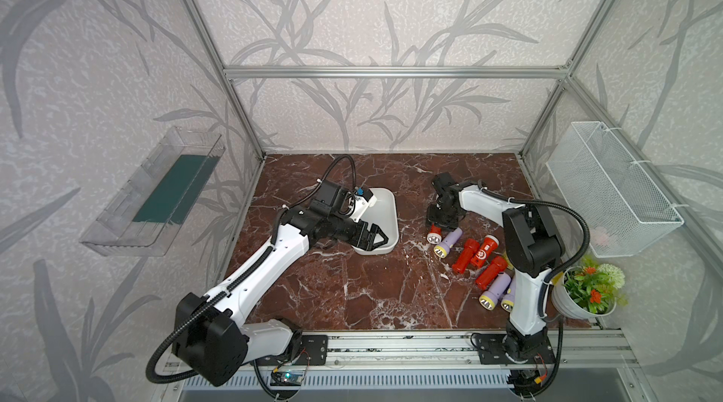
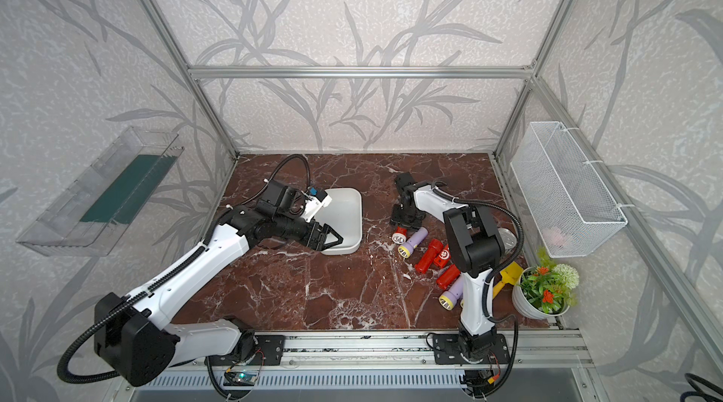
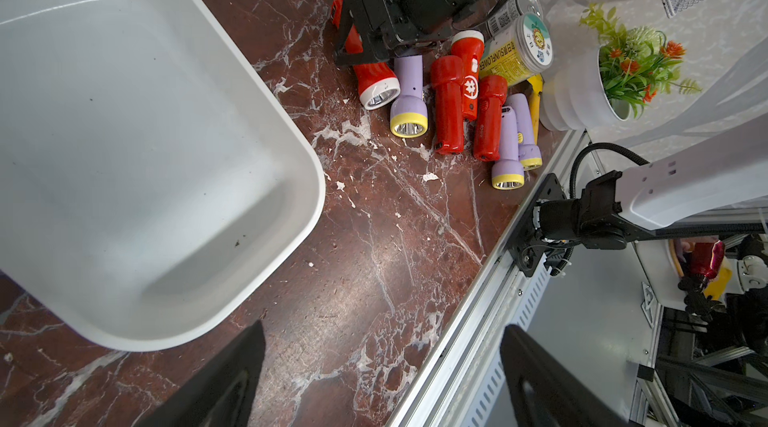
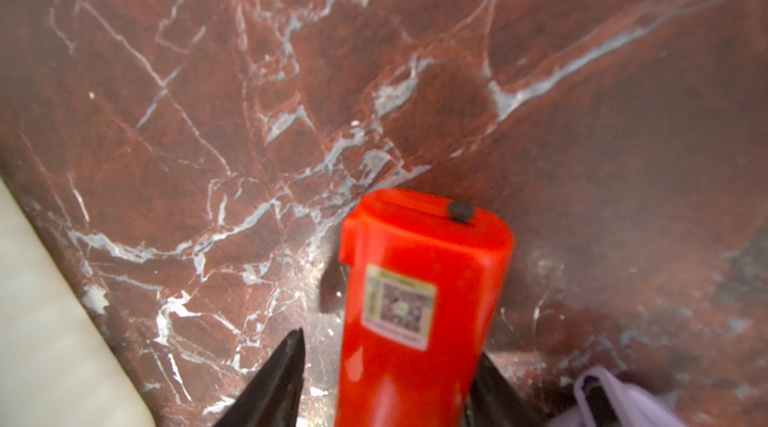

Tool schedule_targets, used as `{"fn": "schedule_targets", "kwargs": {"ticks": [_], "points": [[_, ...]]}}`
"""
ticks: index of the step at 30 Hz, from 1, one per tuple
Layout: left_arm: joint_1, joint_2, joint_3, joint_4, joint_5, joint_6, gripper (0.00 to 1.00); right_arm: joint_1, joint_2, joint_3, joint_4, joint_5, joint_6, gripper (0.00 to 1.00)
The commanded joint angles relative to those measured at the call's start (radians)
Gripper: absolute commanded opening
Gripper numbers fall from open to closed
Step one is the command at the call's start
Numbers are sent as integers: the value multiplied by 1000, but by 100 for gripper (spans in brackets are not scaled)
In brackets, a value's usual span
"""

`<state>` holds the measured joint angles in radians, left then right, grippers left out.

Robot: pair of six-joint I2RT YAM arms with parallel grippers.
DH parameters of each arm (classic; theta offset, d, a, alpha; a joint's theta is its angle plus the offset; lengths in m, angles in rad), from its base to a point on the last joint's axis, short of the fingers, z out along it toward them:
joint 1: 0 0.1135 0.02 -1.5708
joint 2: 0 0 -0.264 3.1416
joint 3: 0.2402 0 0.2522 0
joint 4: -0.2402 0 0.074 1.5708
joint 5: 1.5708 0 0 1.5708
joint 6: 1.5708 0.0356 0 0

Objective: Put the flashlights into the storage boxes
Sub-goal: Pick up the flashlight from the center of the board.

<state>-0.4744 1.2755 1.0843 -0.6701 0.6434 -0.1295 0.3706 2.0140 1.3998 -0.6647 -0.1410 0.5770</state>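
While the right gripper (image 4: 390,346) straddles the red torch (image 4: 424,263) with a gap at one finger, I can't tell if it's clamped. Risk: an off-centre squeeze makes the smooth plastic pivot or slip. Lavender torch (image 3: 408,101) lies just beside; a finger could snag it. Remaining torches (image 1: 465,255) heap toward the table's right edge, by jar (image 3: 519,51), shovel (image 2: 508,273) and pot (image 1: 563,302). Tray (image 1: 381,212) sits left of centre with no torch showing. Left gripper (image 1: 381,237), wide open and empty, hovers over its near corner, in the drop path.

Glossy plastic flashlights (image 3: 446,105), smooth white plastic tray (image 3: 124,113), polished marble-look tabletop (image 3: 374,258)
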Motion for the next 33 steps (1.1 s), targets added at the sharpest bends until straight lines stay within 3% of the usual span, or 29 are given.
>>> {"fn": "schedule_targets", "kwargs": {"ticks": [1, 8, 33], "points": [[-7, 6, 5, 13, -27, 28, 91, -7, 27, 16, -49, -7, -5, 52], [-12, 15, 19, 25, -37, 27, 91, -11, 27, 16, -59, -21, -9, 42], [-23, 85, 67, 68, -90, 69, 91, -10, -32, 101, -128, -45, -17, 39]]}}
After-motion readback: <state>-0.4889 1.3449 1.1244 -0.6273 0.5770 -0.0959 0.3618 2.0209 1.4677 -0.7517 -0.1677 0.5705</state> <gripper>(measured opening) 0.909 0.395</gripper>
